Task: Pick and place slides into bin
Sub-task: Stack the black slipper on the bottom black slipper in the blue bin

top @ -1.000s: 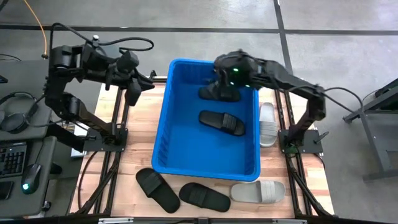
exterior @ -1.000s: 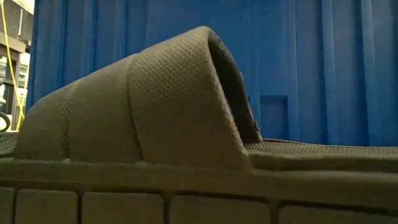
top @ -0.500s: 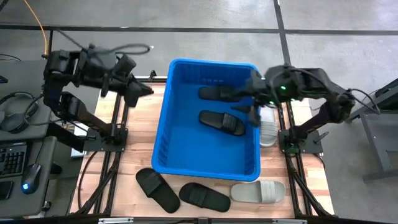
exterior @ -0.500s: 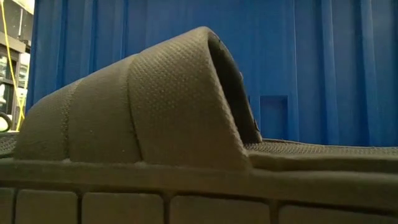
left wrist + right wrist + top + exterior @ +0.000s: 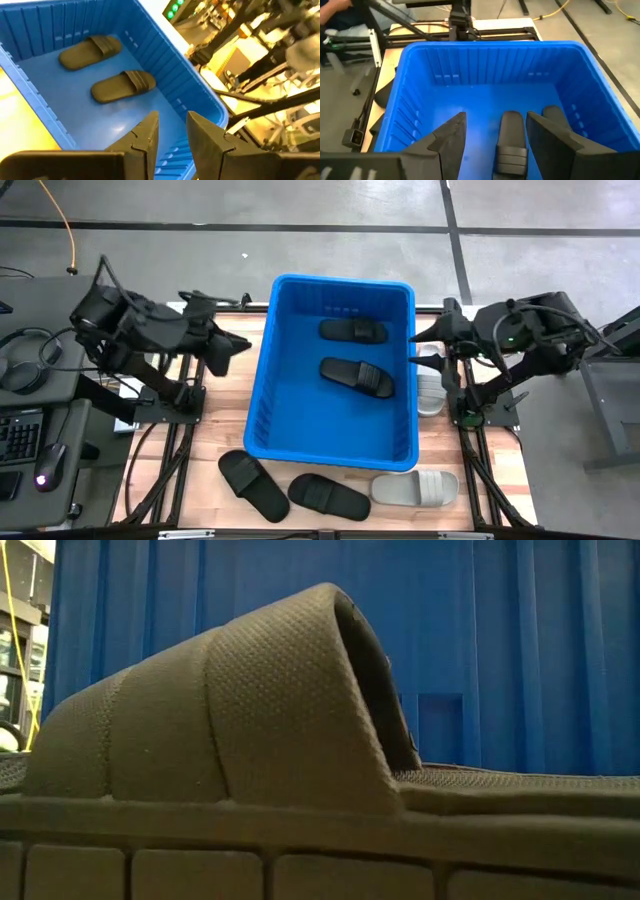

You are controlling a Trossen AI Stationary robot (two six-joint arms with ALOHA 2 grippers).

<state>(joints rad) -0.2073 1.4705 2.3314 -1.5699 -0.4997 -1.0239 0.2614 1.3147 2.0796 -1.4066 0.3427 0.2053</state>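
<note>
A wooden counter (image 5: 225,430) on a grey floor carries the bin (image 5: 262,410). Two black slides (image 5: 357,376) lie inside it, the far one (image 5: 353,331) just dropped there. Three slides wait on the counter near the bin's near wall, two black (image 5: 253,484) and one grey (image 5: 415,486); a white one (image 5: 430,378) lies right of the bin. The right pincer (image 5: 428,346) has pulled back over the bin's right rim, jaws wide, empty. The left pincer (image 5: 235,348) hovers left of the bin, jaws narrowly apart, empty. Four slides remain, by my count.

Grey concrete floor (image 5: 300,250) with dark seams, wooden tabletop (image 5: 215,430), desk with keyboard (image 5: 20,435), mouse (image 5: 45,470), headphones (image 5: 25,360).
</note>
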